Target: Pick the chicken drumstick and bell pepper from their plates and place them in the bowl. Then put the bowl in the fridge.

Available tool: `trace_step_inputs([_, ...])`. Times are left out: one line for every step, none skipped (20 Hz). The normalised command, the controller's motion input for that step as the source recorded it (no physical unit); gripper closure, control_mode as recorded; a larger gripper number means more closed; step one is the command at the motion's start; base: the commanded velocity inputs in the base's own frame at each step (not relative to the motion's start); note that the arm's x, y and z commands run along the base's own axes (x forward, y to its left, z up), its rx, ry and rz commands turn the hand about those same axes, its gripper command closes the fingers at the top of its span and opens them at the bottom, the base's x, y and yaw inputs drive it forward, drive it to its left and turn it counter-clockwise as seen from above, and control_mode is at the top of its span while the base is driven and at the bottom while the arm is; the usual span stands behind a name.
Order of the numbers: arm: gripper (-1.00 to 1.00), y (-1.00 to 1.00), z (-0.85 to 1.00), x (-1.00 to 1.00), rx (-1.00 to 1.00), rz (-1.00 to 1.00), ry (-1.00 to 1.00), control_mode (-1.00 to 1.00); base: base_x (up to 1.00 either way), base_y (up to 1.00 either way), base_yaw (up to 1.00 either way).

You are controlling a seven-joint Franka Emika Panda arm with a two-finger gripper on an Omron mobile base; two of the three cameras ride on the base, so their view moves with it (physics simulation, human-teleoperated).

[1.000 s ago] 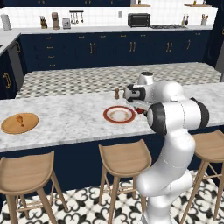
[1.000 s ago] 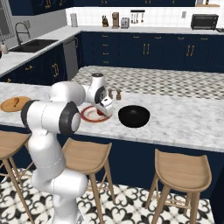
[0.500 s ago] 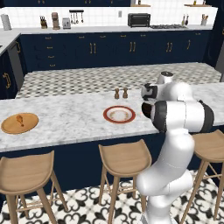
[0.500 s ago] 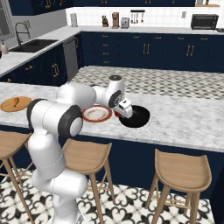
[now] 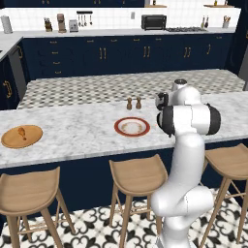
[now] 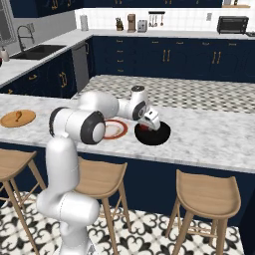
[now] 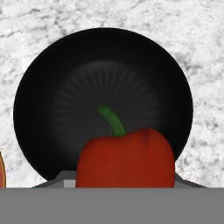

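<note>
My gripper [image 6: 148,122] is shut on the red bell pepper [image 7: 127,159] and holds it just above the dark bowl [image 7: 61,83], over the rim nearest the hand. The bowl [image 6: 160,137] stands on the marble island, right of the white plate with the red rim [image 5: 131,127], which has nothing on it. Far to the left, the chicken drumstick [image 5: 21,131] lies on the tan wooden plate [image 5: 14,142]. The pepper hides my fingertips in the hand view. The fridge is out of view.
Two small shakers [image 5: 133,103] stand behind the red-rimmed plate. Wooden stools [image 6: 204,194] line the island's near edge. Bare marble lies between the two plates and to the right of the bowl.
The arm has swung right from the red-rimmed plate to above the bowl, carrying the bell pepper. The plates and the drumstick have not moved.
</note>
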Motion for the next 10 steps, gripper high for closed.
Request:
trace_step_inputs([1.0,0.0,-0.25,0.41,-0.05,0.03,0.0,-1.0,0.0,0.0,0.0])
trace_step_inputs([1.0,0.0,-0.27,0.39,-0.04,0.03,0.0,-1.0,0.0,0.0,0.0])
trace_step_inputs([1.0,0.0,-0.2,0.21,0.0,0.05,0.01,-1.0,0.0,0.0,0.0])
trace_step_inputs([1.0,0.0,-0.18,0.0,0.0,0.06,0.0,-1.0,0.0,0.0,0.0])
trace_step_inputs([1.0,0.0,-0.3,0.0,0.0,0.06,0.05,-1.0,0.0,0.0,0.0])
trace_step_inputs([1.0,0.0,-0.36,0.0,0.0,0.06,0.07,-1.0,0.0,0.0,0.0])
trace_step_inputs([1.0,0.0,-0.44,0.0,0.0,0.06,0.06,-1.0,0.0,0.0,0.0])
trace_step_inputs([1.0,0.0,-0.46,0.0,0.0,0.06,0.07,-1.0,0.0,0.0,0.0])
trace_step_inputs([1.0,0.0,-0.45,0.0,0.0,0.06,0.05,-1.0,0.0,0.0,0.0])
trace_step_inputs([1.0,0.0,-0.47,0.0,0.0,0.06,0.05,-1.0,0.0,0.0,0.0])
